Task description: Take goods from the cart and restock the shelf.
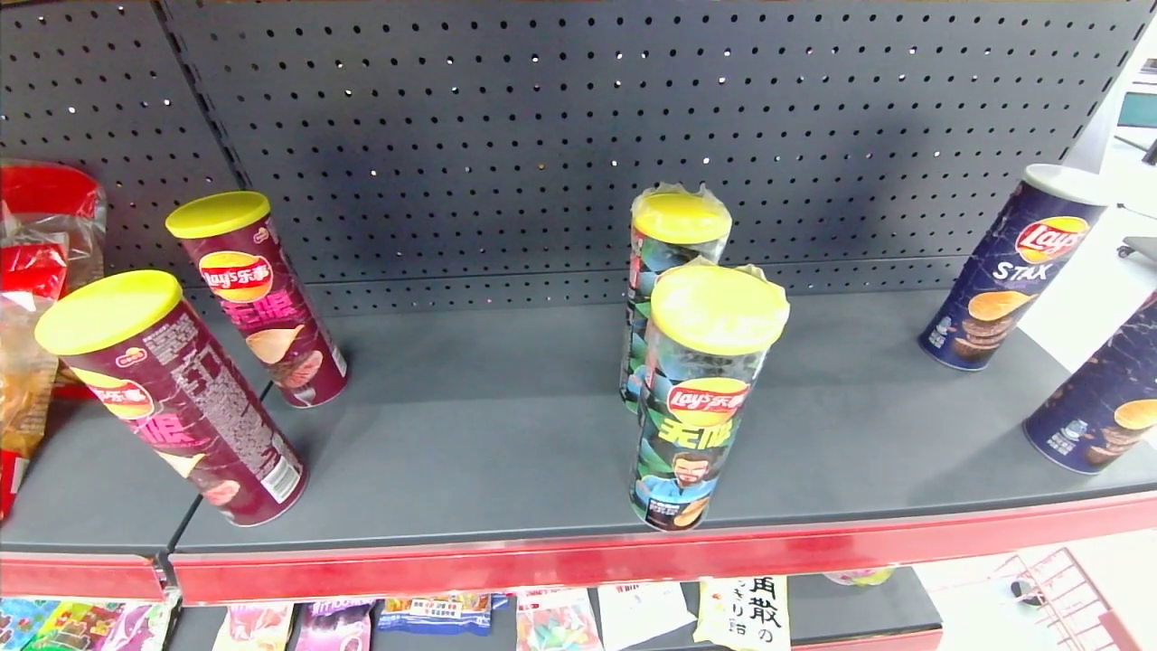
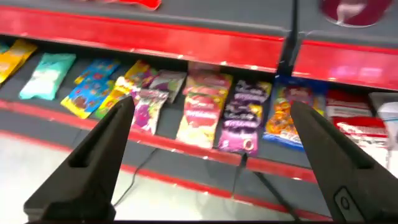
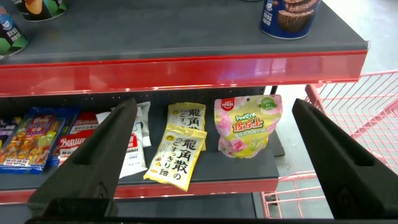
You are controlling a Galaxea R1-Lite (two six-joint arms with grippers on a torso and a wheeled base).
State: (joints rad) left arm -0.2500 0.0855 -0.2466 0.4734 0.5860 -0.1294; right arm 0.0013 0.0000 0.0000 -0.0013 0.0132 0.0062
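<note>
Right hand (image 3: 214, 104) near pink cart (image 3: 364, 109)

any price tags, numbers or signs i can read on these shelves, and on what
Red shelf edge: no price tag, number or sign on it.
Maroon can: fine print and barcode digits, too small to read.
Yellow snack bags on the lower shelf: print reads 龍角散.

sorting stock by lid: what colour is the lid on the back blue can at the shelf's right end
White lid, clearest in the head view.
</note>
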